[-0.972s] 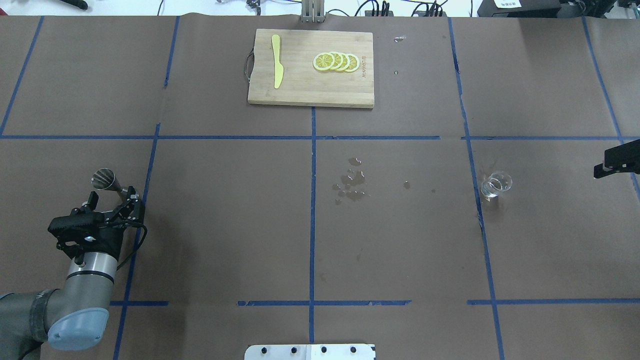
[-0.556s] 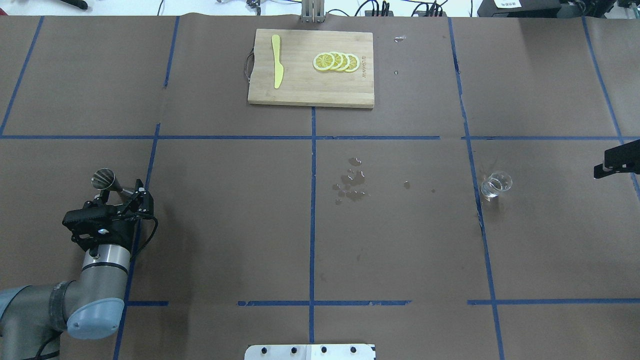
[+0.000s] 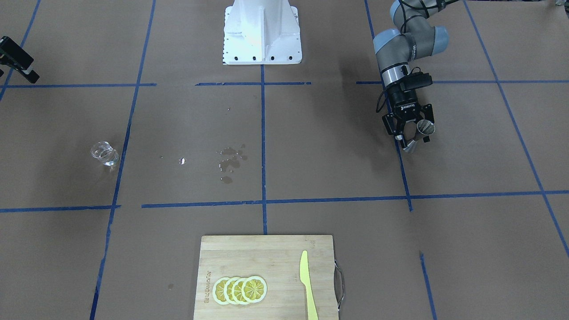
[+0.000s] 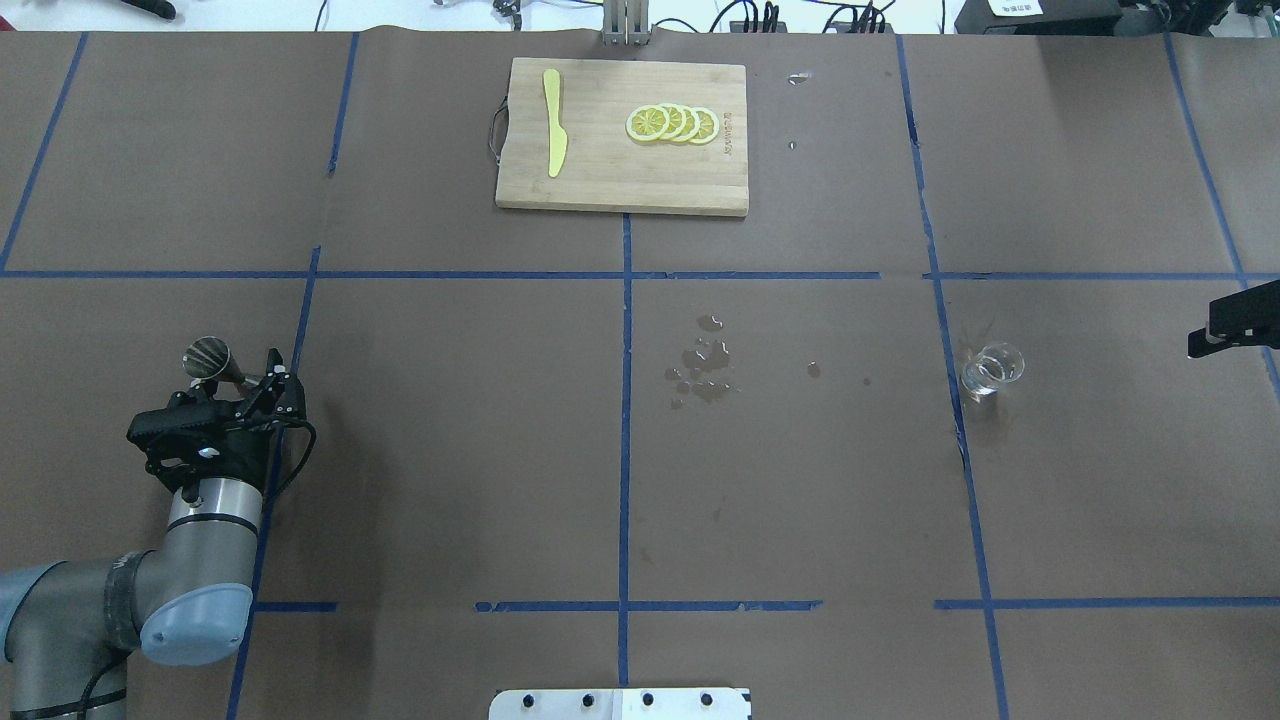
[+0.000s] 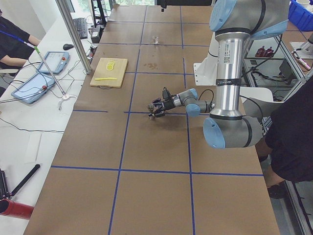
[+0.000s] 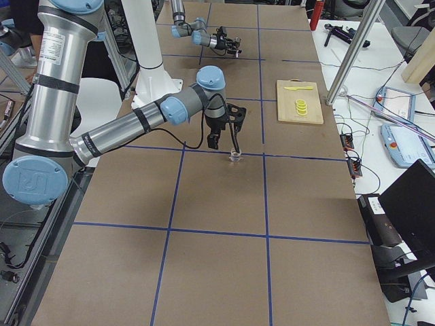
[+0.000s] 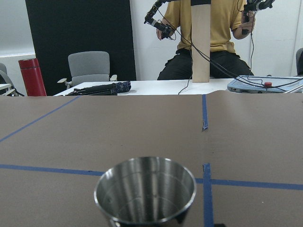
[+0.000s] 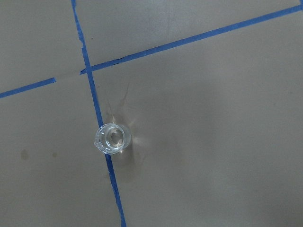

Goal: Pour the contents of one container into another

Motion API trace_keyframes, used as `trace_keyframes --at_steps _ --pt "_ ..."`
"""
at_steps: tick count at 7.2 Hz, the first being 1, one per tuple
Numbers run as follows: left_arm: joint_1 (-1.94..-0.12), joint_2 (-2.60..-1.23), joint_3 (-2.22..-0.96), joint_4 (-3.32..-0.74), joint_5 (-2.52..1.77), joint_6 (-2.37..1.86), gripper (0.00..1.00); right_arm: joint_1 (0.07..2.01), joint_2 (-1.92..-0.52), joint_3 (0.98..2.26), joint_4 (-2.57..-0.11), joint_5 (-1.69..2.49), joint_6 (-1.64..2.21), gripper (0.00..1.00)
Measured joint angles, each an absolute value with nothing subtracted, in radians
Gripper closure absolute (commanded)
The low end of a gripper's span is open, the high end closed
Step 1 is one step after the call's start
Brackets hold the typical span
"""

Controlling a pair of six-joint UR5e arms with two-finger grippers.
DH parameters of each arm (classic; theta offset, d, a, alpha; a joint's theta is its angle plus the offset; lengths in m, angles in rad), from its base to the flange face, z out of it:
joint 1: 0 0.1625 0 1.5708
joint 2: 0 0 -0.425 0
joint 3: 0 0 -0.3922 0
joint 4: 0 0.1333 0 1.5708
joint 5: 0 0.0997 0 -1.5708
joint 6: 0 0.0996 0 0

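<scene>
Table (image 4: 450,470), brown paper w/ a blue tape grid, is filling most of what we're looking at. L arm (image 4: 190,530) is reaching in low on the robot's left. R arm (image 6: 136,125) is stretching out over the opposite end. Wooden cutting board (image 4: 620,180) is lying at the edge far from the robot, approx. on the centre line.

L gripper (image 3: 413,138) is sitting low by the tabletop w/ jaws wide, one finger each side of the steel jigger (image 4: 207,357); we aren't seeing them press on it. R gripper (image 6: 224,145) is hanging above the glass beaker (image 4: 992,368), clear of it, jaws looking spread in the right-side view.

Yellow knife (image 4: 553,120) is lying at the board's handle end, w/ a row of overlapping lemon slices (image 4: 672,123) sitting apart from it.

Jigger is standing upright just beside a tape line; whether it's holding liquid we can't tell. Beaker is standing upright on a tape line at the robot's right, well apart from the jigger. Water drops (image 4: 705,365) are sitting on the paper betw. the two vessels, near the centre line.
</scene>
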State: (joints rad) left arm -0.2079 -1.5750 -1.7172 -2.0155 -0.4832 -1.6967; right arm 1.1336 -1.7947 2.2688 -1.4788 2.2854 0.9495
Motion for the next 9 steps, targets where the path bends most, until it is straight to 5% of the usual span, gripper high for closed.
trace_keyframes --at_steps 2,3,4,6,9 --pt "-0.210 -1.567 -1.716 -2.016 -0.483 -1.697 0.57 1.134 -1.795 2.269 -1.479 2.286 0.950 0.00" --pt "-0.210 -1.564 -1.716 -2.016 -0.483 -1.698 0.71 1.134 -1.795 2.269 -1.479 2.286 0.949 0.00" --pt "-0.211 -1.564 -1.714 -2.016 -0.484 -1.701 0.99 1.133 -1.795 2.269 -1.479 2.285 0.950 0.00" --pt "-0.213 -1.560 -1.706 -2.022 -0.485 -1.708 1.00 1.132 -1.795 2.267 -1.474 2.284 0.951 0.00" --pt "-0.218 -1.522 -1.889 -2.053 -0.499 -1.657 1.00 1.084 -1.897 2.265 -1.264 2.208 1.007 0.00"
